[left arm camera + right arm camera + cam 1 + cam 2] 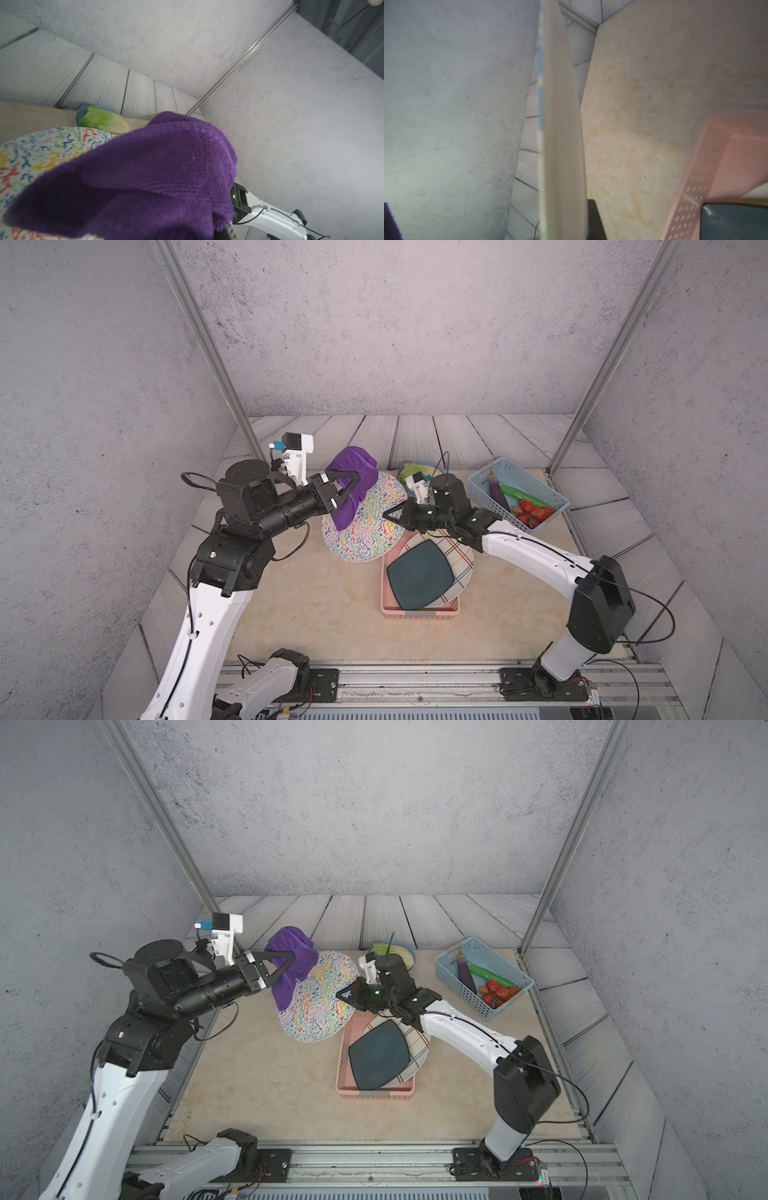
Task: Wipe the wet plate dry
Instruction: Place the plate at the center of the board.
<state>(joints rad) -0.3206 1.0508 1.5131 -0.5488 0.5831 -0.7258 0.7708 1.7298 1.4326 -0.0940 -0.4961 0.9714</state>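
Gripping a bunched fold of the purple cloth (353,466), the left gripper (354,486) sits left of centre in both top views, its jaws closed on the fabric; the cloth drapes over the upper-left rim of the patterned plate (370,526) and lies against its face. The plate stands at the middle of the frame, tilted, its squiggle-covered face turned up and toward the left arm; whether its lower edge touches the beige table (311,605) I cannot tell. The right gripper (387,514) reaches in from the right and is clamped shut on the plate's right-hand rim.

In the right wrist view the plate (562,124) shows edge-on as a pale, blurred band, with the table behind it and a corner of the pink basket (716,155) near it; in the left wrist view the cloth (155,176) fills the lower middle of the picture and covers part of the plate (41,149), and the fingers are hidden under the fabric. Wetness on the plate is too fine to make out.

In a top view the pink basket sits just below and right of the plate; it holds a dark teal square plate (419,574) lying on a plaid plate (461,560). At the right of the frame a blue basket (482,489) holds an eggplant (498,491), a cucumber (521,493) and red fruit (534,512); a lettuce (413,468) lies in a bowl just above the right gripper.
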